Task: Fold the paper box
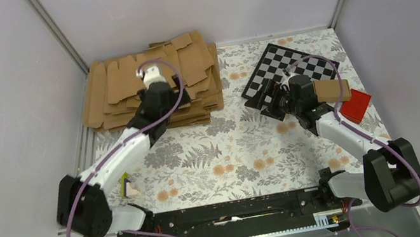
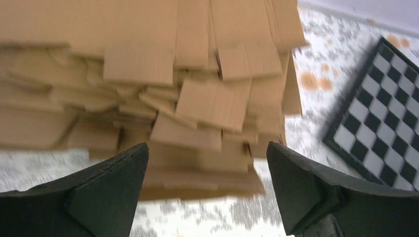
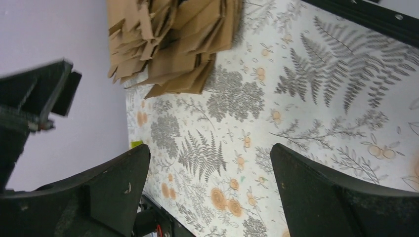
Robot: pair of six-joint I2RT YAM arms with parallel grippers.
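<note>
The paper box [image 1: 333, 89] is a slim brown carton lying at the right of the table, next to a small red block [image 1: 356, 105]; it shows in neither wrist view. My right gripper [image 1: 271, 105] is open and empty, left of the carton and pointing left over the floral cloth [image 3: 210, 173]. My left gripper [image 1: 159, 101] is open and empty, hanging over the near edge of the thick stack of brown card sheets [image 1: 150, 86]. In the left wrist view the stack's front edge [image 2: 197, 168] lies between the open fingers, with no sheet gripped.
A checkerboard [image 1: 284, 67] lies at the back right, also in the left wrist view [image 2: 380, 123]. The card stack shows in the right wrist view [image 3: 173, 44]. A small yellow-and-white object [image 1: 129, 187] lies near the left arm's base. Grey walls close in the back and both sides.
</note>
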